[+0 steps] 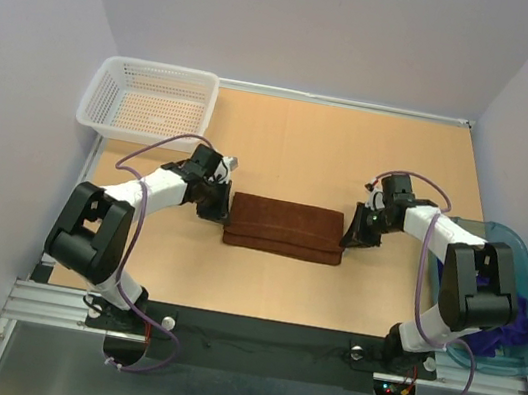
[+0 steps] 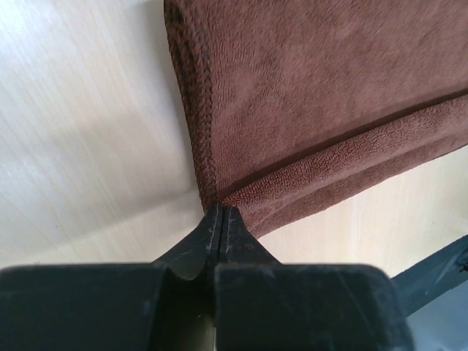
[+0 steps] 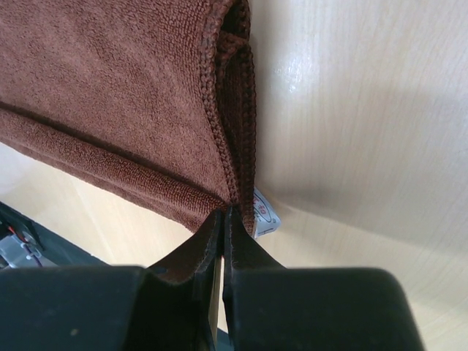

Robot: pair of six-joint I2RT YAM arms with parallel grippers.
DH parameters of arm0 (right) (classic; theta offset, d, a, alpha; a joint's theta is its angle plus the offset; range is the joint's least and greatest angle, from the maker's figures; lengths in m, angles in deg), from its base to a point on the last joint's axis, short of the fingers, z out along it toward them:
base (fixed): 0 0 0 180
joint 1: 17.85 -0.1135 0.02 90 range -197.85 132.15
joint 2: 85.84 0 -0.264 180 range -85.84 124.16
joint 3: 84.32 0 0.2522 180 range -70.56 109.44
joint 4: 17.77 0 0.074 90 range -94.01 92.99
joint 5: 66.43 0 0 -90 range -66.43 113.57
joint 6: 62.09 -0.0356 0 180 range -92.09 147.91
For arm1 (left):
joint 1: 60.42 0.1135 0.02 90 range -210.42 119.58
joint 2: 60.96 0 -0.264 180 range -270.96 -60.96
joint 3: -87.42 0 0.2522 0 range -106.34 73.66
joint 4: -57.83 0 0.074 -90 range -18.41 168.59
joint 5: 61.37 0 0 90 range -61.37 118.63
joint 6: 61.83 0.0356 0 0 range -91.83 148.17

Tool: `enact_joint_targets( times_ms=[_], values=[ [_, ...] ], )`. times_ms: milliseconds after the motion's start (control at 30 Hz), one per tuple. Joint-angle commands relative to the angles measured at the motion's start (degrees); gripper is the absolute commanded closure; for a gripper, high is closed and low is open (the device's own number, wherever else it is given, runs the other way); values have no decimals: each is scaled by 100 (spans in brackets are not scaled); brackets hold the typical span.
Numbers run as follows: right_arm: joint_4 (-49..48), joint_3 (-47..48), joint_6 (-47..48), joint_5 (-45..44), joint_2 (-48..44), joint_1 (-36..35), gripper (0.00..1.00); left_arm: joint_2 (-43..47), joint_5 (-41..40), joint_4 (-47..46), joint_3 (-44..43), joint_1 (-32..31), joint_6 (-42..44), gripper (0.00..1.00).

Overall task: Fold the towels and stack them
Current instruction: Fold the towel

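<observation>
The rust-brown towel (image 1: 285, 227) lies folded into a long flat band in the middle of the table (image 1: 354, 142), with a fold line running along its near edge. The left gripper (image 1: 222, 217) sits low at the towel's near-left corner. Its fingers (image 2: 208, 238) are pressed together and the tips touch the hem; whether any cloth is nipped between them I cannot tell. The right gripper (image 1: 346, 240) sits at the towel's near-right corner, closed down to a thin slit, with its tips against the hem just beside a small white label (image 3: 265, 214). Well to the right of the towel, a clear blue tub (image 1: 516, 235) holds the dark purple towel (image 1: 516, 326) in a heap. Away to the towel's far left stands a white basket (image 1: 139, 126)
</observation>
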Motion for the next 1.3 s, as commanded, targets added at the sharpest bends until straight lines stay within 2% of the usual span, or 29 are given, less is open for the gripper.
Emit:
enact_joint_targets(
  times_ms=[0,233,267,333,367,433,533,767,900,933,967,1033,1067,1133,1167,1267],
  values=[
    [-86,-102,-40,25,-256,-48,92,220,-70,148,138,-19,-126,91],
    [-42,-225,-110,349,-853,-83,67,624,-79,245,261,-221,-372,64],
    [10,-225,-136,411,-941,-118,62,781,-87,280,269,-247,-416,54],
    [90,-181,-189,543,-1213,-179,59,975,-122,402,261,-309,-538,42],
    [134,-138,-233,544,-1301,-206,58,1168,-183,447,243,-344,-583,31],
    [143,-67,-347,535,-1521,-319,58,1345,-289,569,112,-440,-758,27],
    [125,240,-479,413,-1540,-556,58,1460,-491,605,-238,-651,-978,27],
    [-331,426,-839,-220,-934,-1032,59,670,-939,351,-1074,-1188,-1312,44],
    [-841,66,-1059,-396,-740,-1155,60,142,-1019,26,-1014,-1372,-1540,59],
    [-876,-39,-1068,-414,-722,-1164,60,63,-1002,-70,-962,-1390,-1559,61],
    [-964,-241,-1086,-423,-714,-1190,60,-42,-949,-124,-778,-1451,-1585,68],
    [-1026,-479,-1103,-449,-713,-1190,60,-105,-861,-220,-549,-1504,-1655,76],
    [-1078,-715,-1138,-458,-731,-1190,61,-113,-730,-351,-261,-1522,-1725,82],
    [-1158,-945,-1208,-528,-784,-1190,61,-70,-615,-597,74,-1540,-1831,87],
    [-1193,-1067,-1226,-563,-853,-1199,62,-35,-493,-677,407,-1540,-1875,94],
    [-1316,-1463,-1340,-923,-968,-1199,66,-34,-509,-827,858,-1540,-1910,97]
  ],
)
